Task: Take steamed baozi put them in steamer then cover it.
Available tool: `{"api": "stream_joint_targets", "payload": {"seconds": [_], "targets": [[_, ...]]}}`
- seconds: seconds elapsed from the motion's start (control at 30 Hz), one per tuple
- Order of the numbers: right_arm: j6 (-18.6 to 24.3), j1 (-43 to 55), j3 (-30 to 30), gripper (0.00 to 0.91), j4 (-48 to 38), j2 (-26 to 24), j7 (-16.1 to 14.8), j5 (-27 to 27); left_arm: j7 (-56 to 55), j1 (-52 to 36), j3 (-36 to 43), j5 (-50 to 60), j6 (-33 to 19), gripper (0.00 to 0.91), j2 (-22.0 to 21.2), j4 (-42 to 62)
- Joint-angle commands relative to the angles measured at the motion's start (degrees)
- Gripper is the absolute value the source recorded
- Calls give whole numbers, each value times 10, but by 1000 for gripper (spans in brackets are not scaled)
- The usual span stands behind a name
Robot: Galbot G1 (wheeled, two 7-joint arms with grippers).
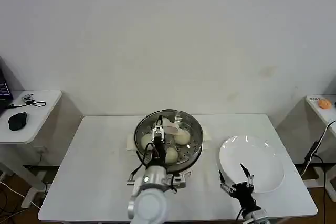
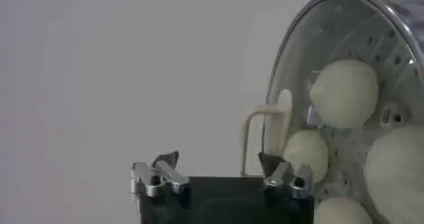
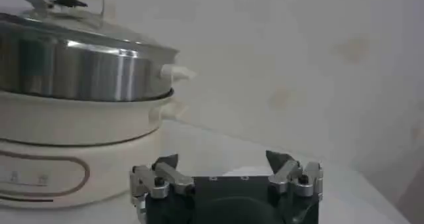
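The cover (image 1: 169,129) is seated flat on the steamer (image 1: 195,149), handle up, over the steamed baozi (image 1: 182,137). The left gripper (image 1: 158,130) is held open beside that handle. The right gripper (image 1: 237,181) is spread open near the table's (image 1: 100,171) front edge.

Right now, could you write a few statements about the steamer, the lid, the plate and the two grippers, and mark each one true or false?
1. The cover sits on the steamer. True.
2. The baozi lie on the white plate. False: they are inside the steamer, and the plate is bare.
3. The left gripper is above the cover, open, by its handle. True.
4. The right gripper is shut on a baozi. False: it is open and holds nothing, at the plate's near edge.
5. The plate is on the steamer's left. False: it is on the right.
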Motion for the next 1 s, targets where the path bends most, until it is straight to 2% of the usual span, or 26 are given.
{"api": "stream_joint_targets", "payload": {"seconds": [0.03,0.17,0.27,0.3,0.37,0.43,0.53,0.63,0.77,0.9,1.0], "targets": [[0,-6,0,907,0,-4,2,4,-48,75,-54,-142,-25,907,70,-145],[0,-15,1,907,3,-10,5,11,-116,106,-112,-382,-28,907,118,-172],[0,-23,1,907,9,-15,7,23,-177,145,-195,-577,-62,907,139,-169],[0,-26,1,907,12,-17,7,26,-206,159,-230,-659,-84,907,149,-159],[-1,-30,2,907,14,-21,7,29,-242,186,-280,-791,-165,907,160,-128],[-2,-36,1,907,20,-26,6,32,-242,214,-342,-880,-248,907,147,-96],[-3,-44,-2,907,28,-27,5,30,-243,246,-405,-1027,-311,907,144,-47],[-1,-52,-4,907,34,-29,4,29,-252,272,-431,-1063,-350,907,141,-19],[2,-55,-3,907,33,-30,4,30,-246,304,-438,-1063,-356,907,126,-12],[1,-61,3,907,43,-34,1,38,-256,323,-439,-1050,-397,907,112,-5],[0,-65,6,907,44,-37,-2,50,-271,341,-431,-1036,-395,907,111,4]]}}
